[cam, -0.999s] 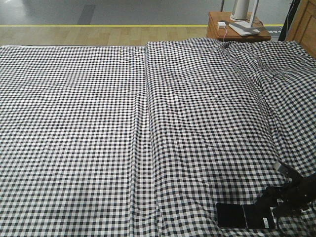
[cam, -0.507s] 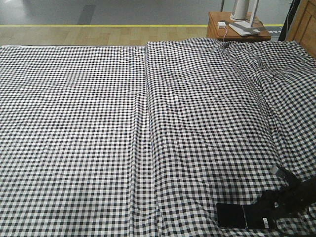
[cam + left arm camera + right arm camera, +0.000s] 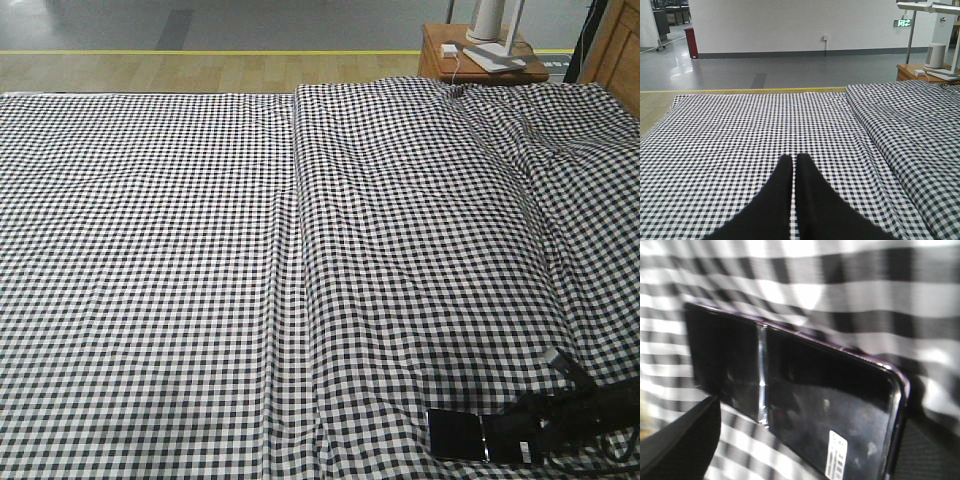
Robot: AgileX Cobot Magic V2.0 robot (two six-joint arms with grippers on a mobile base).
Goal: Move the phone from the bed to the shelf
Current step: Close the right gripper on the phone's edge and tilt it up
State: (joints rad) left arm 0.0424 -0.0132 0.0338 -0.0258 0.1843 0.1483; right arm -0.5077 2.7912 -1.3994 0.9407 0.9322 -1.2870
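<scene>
The phone [image 3: 455, 436] lies flat on the gingham bed [image 3: 300, 250], close to its near right edge. It is a glossy black slab with a crease, a pinkish edge and a white sticker [image 3: 836, 454]. My right gripper [image 3: 503, 440] is down on the cloth, open, with the sticker end of the phone [image 3: 805, 390] between its fingers. The left finger [image 3: 680, 440] stands apart from the phone's side, and the right finger [image 3: 930, 440] is at its other edge. My left gripper [image 3: 793, 161] hovers over the bed, shut and empty. Only a wood side panel of the shelf [image 3: 618, 45] shows at the far right.
A small brown bedside table [image 3: 480, 55] stands past the bed's far right corner with a white lamp base [image 3: 490, 18] and a white charger on it. A lengthwise seam [image 3: 295, 250] runs down the bed. Beyond lie a wood floor, a yellow line and a grey floor.
My right gripper has dropped lower and slid left along the phone. The phone has shifted a little to the left on the cloth.
</scene>
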